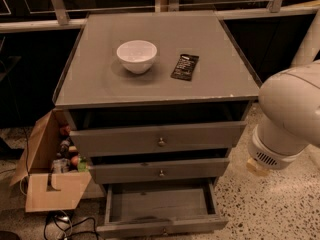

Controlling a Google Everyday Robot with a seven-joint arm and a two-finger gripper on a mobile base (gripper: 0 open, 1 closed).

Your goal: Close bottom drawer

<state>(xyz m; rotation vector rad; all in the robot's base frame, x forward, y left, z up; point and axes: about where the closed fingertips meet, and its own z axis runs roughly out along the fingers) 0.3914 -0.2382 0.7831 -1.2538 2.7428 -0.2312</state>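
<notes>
The grey cabinet (160, 96) stands in the middle of the camera view with three drawers. The bottom drawer (162, 227) is pulled far out, its inside bare, its slim front with a small brass knob at the lower edge of the view. The middle drawer (160, 170) and the top drawer (159, 139) each stand out a little. A white arm segment (290, 119) fills the right side, beside the cabinet at the height of the upper drawers. The gripper is in view at the arm's lower end.
A white bowl (136, 55) and a dark flat packet (185, 66) lie on the cabinet top. An open cardboard box (50, 176) with bottles stands on the floor at the left. Cables (65, 224) lie below it. Speckled floor (270, 209) lies to the right.
</notes>
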